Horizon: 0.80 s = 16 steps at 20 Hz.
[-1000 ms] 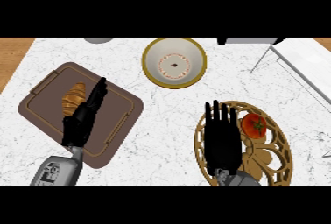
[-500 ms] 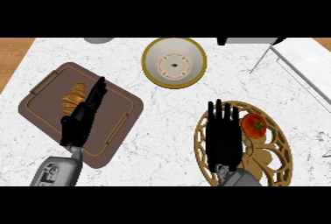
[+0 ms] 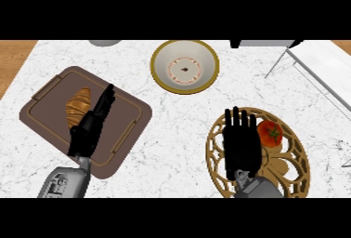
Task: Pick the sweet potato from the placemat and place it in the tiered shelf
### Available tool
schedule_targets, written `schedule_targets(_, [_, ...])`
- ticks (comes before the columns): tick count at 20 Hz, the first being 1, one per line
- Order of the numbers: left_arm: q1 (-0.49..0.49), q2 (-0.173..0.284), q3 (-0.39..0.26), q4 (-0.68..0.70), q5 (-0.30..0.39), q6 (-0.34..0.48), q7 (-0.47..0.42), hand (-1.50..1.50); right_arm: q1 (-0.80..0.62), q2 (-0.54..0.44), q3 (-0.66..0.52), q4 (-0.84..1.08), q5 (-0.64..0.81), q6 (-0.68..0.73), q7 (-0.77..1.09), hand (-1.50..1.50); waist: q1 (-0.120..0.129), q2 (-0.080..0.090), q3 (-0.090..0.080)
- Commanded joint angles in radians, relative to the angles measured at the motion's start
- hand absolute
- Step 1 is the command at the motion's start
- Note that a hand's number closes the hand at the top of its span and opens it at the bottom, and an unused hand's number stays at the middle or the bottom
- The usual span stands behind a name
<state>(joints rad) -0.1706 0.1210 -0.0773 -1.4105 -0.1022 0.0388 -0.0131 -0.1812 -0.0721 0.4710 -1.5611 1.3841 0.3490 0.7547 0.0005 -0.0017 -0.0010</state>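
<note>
I'm in the reach: my left hand (image 3: 87, 131), fingers straight, hovers just beside the golden-brown croissant (image 3: 78, 106) on the brown rounded tray (image 3: 130, 122). Next I judge my right hand must curl round the sweet potato. My right hand (image 3: 240, 142) moves, open, over the round gold placemat.

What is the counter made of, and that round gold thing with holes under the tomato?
The counter looks like polished marble: white with thin grey veins. The round gold placemat looks like metal or painted wire, judging by its shiny golden colour and cut-out petal pattern, though it might be plastic. The tomato rests on it.
</note>
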Motion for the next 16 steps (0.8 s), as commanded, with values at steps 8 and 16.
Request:
schedule_targets(8, [-0.03, 0.002, 0.034, -0.015, -0.001, -0.021, 0.051, 0.0, 0.058, -0.046, 0.072, 0.055, 0.087, -0.019, -0.066, 1.5, -0.001, 0.002, 0.001])
schedule_targets(16, [-0.021, -0.026, 0.002, -0.063, -0.019, -0.013, 0.071, 0.0, -0.109, 0.069, -0.256, 0.1, -0.06, -0.114, 0.182, 1.5, 0.01, 0.018, 0.005])
